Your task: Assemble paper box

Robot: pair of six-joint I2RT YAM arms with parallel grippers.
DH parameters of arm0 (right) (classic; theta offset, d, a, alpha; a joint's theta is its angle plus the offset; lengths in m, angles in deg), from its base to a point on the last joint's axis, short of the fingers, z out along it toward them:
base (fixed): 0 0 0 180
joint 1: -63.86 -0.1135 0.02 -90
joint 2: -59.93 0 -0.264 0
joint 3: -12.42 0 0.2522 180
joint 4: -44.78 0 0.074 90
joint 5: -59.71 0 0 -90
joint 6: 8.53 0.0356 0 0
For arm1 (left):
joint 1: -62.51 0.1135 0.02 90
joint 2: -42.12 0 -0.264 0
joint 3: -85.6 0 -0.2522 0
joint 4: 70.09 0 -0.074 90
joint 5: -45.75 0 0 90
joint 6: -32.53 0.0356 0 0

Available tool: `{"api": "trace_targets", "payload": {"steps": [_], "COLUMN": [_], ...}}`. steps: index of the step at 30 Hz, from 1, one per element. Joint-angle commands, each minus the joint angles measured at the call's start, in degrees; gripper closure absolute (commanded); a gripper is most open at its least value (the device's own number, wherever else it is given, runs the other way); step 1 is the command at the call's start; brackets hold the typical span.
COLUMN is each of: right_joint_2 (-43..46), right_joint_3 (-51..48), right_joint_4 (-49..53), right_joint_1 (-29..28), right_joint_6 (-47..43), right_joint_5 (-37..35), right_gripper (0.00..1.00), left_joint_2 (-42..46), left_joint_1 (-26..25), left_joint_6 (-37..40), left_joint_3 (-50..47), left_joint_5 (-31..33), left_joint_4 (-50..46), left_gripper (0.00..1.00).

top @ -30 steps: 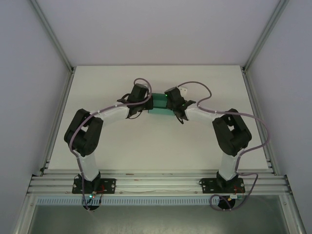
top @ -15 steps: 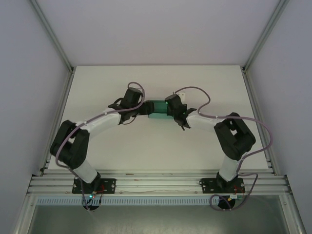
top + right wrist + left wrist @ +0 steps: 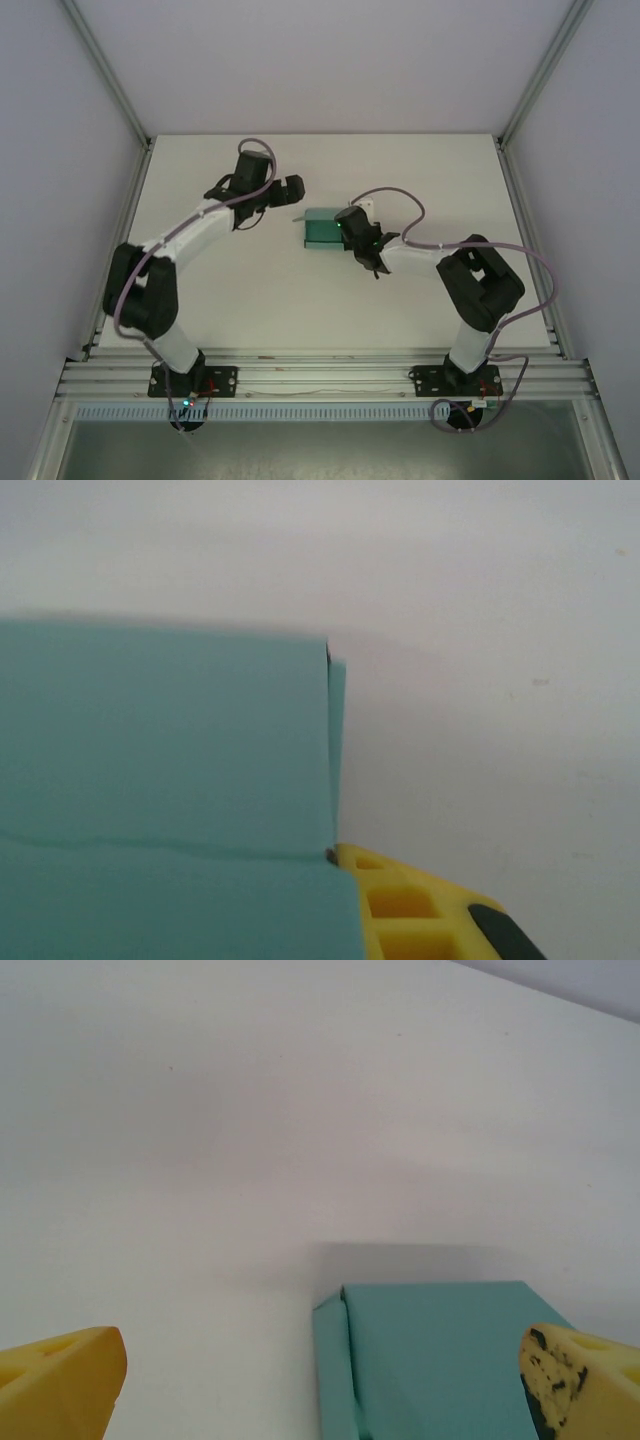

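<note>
The teal paper box (image 3: 321, 229) lies folded near the middle of the table. It fills the left of the right wrist view as the paper box (image 3: 165, 780). My right gripper (image 3: 347, 227) sits at the box's right end and is shut on its edge. One yellow finger (image 3: 420, 910) shows beside the cardboard, and the other is hidden behind it. My left gripper (image 3: 294, 192) hovers up and to the left of the box, apart from it. It is open, with its yellow fingertips (image 3: 60, 1380) wide apart. The box's corner (image 3: 430, 1360) lies ahead, between them.
The white table (image 3: 230, 280) is walled by plain panels on three sides, with aluminium posts at the back corners. An aluminium rail (image 3: 320, 380) carrying both arm bases runs along the near edge.
My left gripper has come off the box's left end and drawn back a little, up and to the left, now open. The right gripper stays on the box, shifted slightly down.
</note>
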Motion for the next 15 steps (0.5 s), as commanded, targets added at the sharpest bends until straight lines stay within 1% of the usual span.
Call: {"api": "trace_targets", "payload": {"steps": [1, 3, 6, 9, 13, 15], "right_joint_2": [0.01, -0.02, 0.25, 0.85, 2.22, 3.3], "right_joint_3": [-1.55, -1.73, -1.71, -2.04, -3.32, -4.02], "right_joint_4": [2.55, 2.39, 2.39, 2.13, 1.13, 1.48], "right_joint_1": [-0.31, -0.34, -0.32, -0.42, -0.48, -0.48], "right_joint_6": [-0.78, -0.79, -0.9, -0.8, -1.66, -2.31], "right_joint_5": [-0.47, -0.07, 0.21, 0.77, 2.35, 3.03], "right_gripper": [0.86, 0.84, 0.82, 0.8, 0.77, 0.73], "left_joint_2": [-6.72, -9.73, -11.25, -10.88, -11.25, -13.59], "left_joint_1": [0.37, 0.38, 0.31, 0.36, 0.26, 0.27], "left_joint_6": [-0.23, -0.86, -1.9, -2.13, -1.56, -1.38], "left_joint_3": [3.17, 3.74, 3.03, 0.16, -0.55, -0.86], "left_joint_5": [-9.24, -14.41, -18.17, -18.89, -19.63, -19.85], "left_joint_4": [0.28, 2.83, 5.58, 8.82, 9.59, 10.19], "left_gripper": [0.01, 0.05, 0.09, 0.1, 0.15, 0.19]}}
